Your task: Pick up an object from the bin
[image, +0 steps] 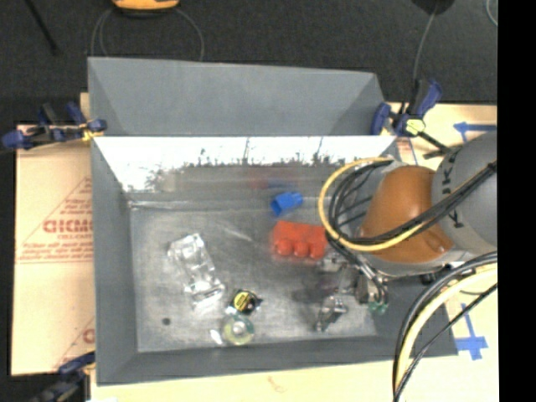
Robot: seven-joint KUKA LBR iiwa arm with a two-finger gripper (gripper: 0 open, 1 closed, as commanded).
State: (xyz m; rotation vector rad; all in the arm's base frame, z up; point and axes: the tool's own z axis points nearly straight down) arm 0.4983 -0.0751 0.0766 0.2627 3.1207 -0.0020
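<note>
My gripper [328, 308] is low over the bin's floor at the front right, its metal fingers pointing down near the front wall. I see nothing between them. A red toy brick [297, 240] with round studs lies just behind and left of the gripper. A small blue block [286, 201] sits farther back, near the rear wall.
A clear plastic piece [195, 270] lies on the left of the floor. A small black and yellow object [244, 301] and a clear round cap [237, 331] lie near the front wall, left of the gripper. The arm with its orange cover and cables hangs over the bin's right side.
</note>
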